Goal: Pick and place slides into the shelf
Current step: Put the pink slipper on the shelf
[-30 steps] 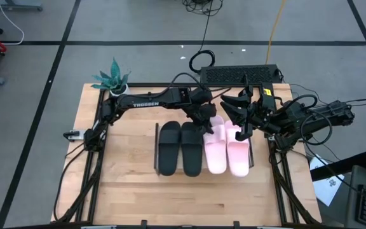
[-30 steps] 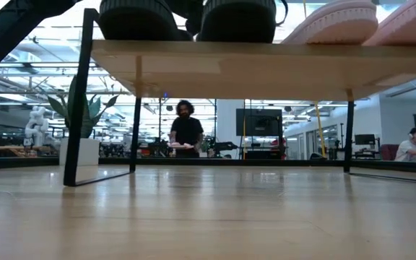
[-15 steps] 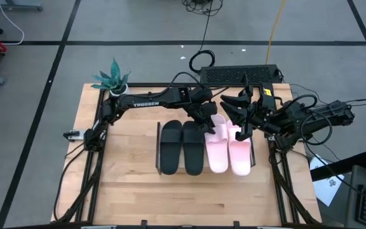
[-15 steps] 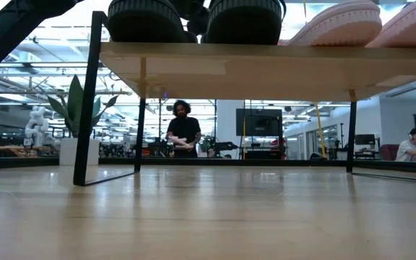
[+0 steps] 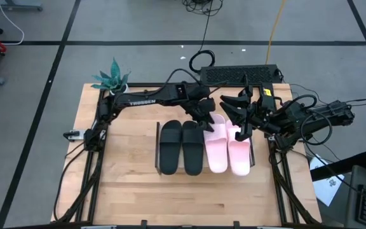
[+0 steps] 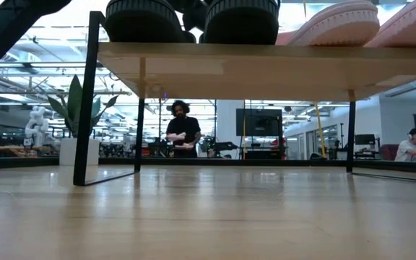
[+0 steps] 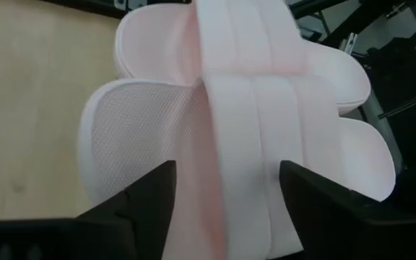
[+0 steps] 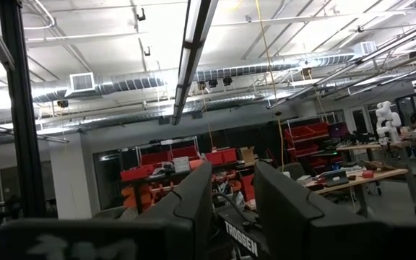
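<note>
Two black slides [image 5: 182,147] and two pale pink slides [image 5: 227,150] rest side by side, soles down, on the shelf [image 6: 266,63], a low wooden board on thin black legs. My left gripper [image 7: 226,198] is open over the far end of the pink slide [image 7: 193,144] that lies next to the black pair. Its fingers stand on either side of that slide's wide strap [image 7: 266,130]. My right gripper [image 5: 237,105] hovers past the far end of the pink pair, open and pointing upward, with nothing between its fingers [image 8: 193,209].
A potted plant [image 5: 113,79] stands at the table's far left corner and a black box [image 5: 240,75] along the far edge. Bare tabletop [image 5: 189,191] lies in front of the shelf. People [image 6: 180,133] show in the room behind.
My left gripper has opened and let go of the pink slide's strap; the slide stays on the shelf. The shelf with the slides has shifted a little toward the table's right edge.
</note>
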`<state>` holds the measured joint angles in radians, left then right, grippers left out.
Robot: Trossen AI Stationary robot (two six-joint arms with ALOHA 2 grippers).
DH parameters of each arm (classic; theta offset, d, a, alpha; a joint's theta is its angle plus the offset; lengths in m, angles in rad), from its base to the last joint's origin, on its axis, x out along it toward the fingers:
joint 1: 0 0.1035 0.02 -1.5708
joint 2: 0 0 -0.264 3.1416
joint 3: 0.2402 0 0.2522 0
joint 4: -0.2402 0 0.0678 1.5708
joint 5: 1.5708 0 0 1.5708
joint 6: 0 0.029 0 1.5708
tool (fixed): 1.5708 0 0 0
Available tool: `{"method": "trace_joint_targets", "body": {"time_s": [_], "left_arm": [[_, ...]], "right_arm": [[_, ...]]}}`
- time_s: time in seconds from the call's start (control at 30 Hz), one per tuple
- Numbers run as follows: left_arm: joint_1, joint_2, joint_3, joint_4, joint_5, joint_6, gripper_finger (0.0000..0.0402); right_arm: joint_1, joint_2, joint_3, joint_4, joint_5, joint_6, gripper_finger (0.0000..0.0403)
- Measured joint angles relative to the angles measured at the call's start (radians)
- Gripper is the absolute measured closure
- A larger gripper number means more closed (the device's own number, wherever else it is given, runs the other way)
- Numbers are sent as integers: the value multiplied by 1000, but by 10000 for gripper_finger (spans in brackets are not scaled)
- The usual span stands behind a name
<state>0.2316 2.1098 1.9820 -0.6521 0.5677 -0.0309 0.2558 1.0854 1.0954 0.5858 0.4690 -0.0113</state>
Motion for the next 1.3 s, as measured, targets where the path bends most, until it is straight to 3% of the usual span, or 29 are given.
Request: {"method": "trace_joint_targets", "body": {"time_s": [0.43,0.8,1.03,1.1,1.3], "left_arm": [[4,-11,0,-1,-25,1,112],[21,-87,0,15,-66,9,109],[-100,-136,3,-17,-88,14,110],[-156,-132,2,-56,-141,46,110],[-283,-132,2,-105,-428,64,110]], "right_arm": [[0,0,0,-4,-1,0,310],[0,0,0,-20,-2,10,310],[-2,0,0,6,-1,-10,310],[-2,-1,0,35,-1,-32,310],[-2,-18,0,107,0,-96,310]]}}
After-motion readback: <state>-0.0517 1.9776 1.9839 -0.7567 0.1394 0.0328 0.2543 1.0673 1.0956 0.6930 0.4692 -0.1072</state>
